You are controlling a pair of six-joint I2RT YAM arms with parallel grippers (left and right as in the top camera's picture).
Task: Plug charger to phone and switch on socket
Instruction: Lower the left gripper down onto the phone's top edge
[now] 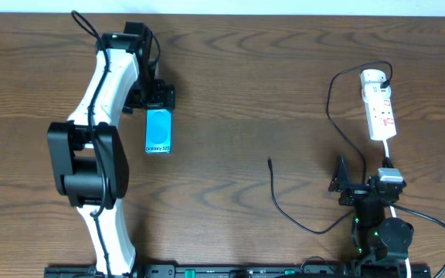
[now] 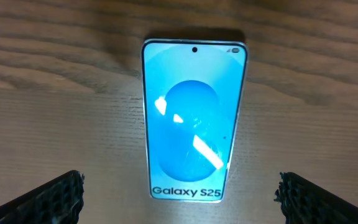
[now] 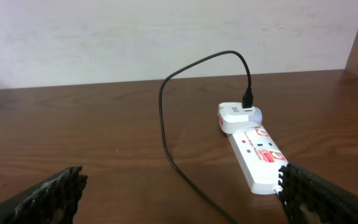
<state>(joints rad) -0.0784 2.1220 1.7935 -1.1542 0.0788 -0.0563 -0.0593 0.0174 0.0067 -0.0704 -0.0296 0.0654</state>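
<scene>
Saw left gripper (image 2: 179, 182) spread wide, gripping nothing, fingers (image 2: 48, 199) dark at both bottom corners of wrist view. Found phone (image 2: 194, 118) flat on desk (image 1: 230, 77), screen up, lit turquoise, centred between those fingers, "Galaxy S25" end nearest them, no contact with either. From overhead, placed that gripper right at phone's far short end. Could not tell gripper's height above phone.

Saw right gripper (image 3: 180, 177) also spread wide and empty, raised over desk's right side. Found socket (image 1: 380, 108) ahead of it and slightly right, lying lengthwise away from gripper, near end just beside right finger in wrist view, apart from it in overhead. Noted white block (image 3: 232, 115) at socket's far end with charger (image 3: 162, 106) plugged into its top, cable looping up, then trailing along desk back toward gripper and passing between its fingers in wrist view. Located plug tip (image 1: 270, 161) loose on bare desk, left of right gripper, between it and phone, nearer gripper, well apart from phone. Spotted white cord (image 1: 385, 150) running from socket's near end back toward right gripper. Could not tell switch position on socket.

Counted one phone, one charger, one plug tip, one socket, one white block, one white cord, two grippers, both with jaws wide
</scene>
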